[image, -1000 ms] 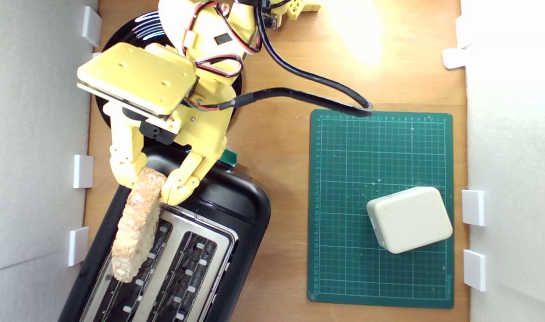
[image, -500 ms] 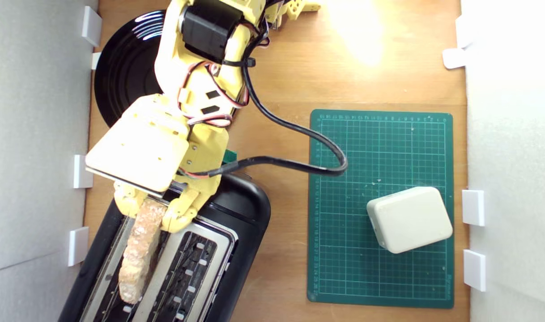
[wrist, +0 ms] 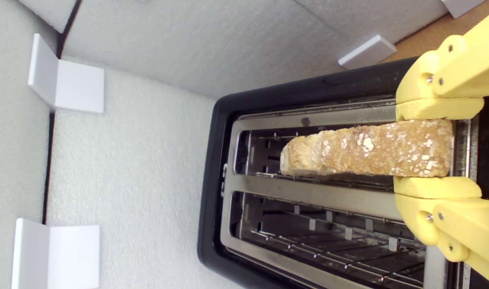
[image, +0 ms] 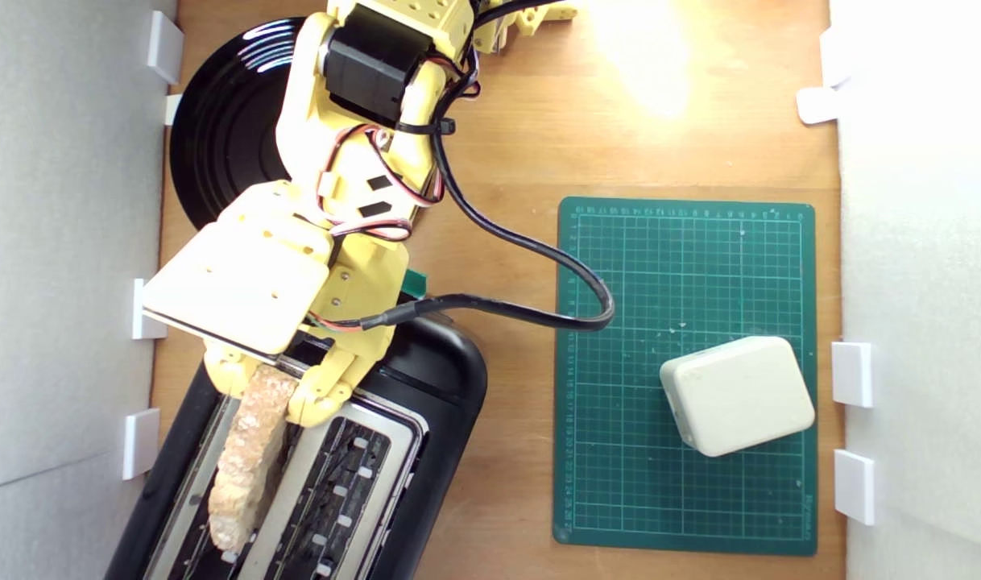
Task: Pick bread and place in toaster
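The black toaster [image: 450,379] [wrist: 212,168] with a silver top plate lies at the lower left of the exterior view. My yellow gripper [image: 269,395] [wrist: 435,148] is shut on one end of the bread [image: 249,451] [wrist: 365,152], a tan crusty slice held on edge. The slice hangs lengthwise over the toaster's slot nearer the foam wall, lined up with it. How deep it reaches into the slot I cannot tell. The other slot [wrist: 329,237] holds nothing. A bit of the teal lever knob [image: 414,282] shows beside the arm.
A glossy black plate [image: 225,137] lies behind the toaster, partly under the arm. A green cutting mat [image: 684,266] carries a white rounded block [image: 736,395]. White foam walls [image: 64,242] with white brackets close both sides. The arm's black cable [image: 539,266] loops over the mat's edge.
The gripper has carried the bread from the toaster's end along and over the slot, bringing the slice in line with it. In the last half second it barely shifted.
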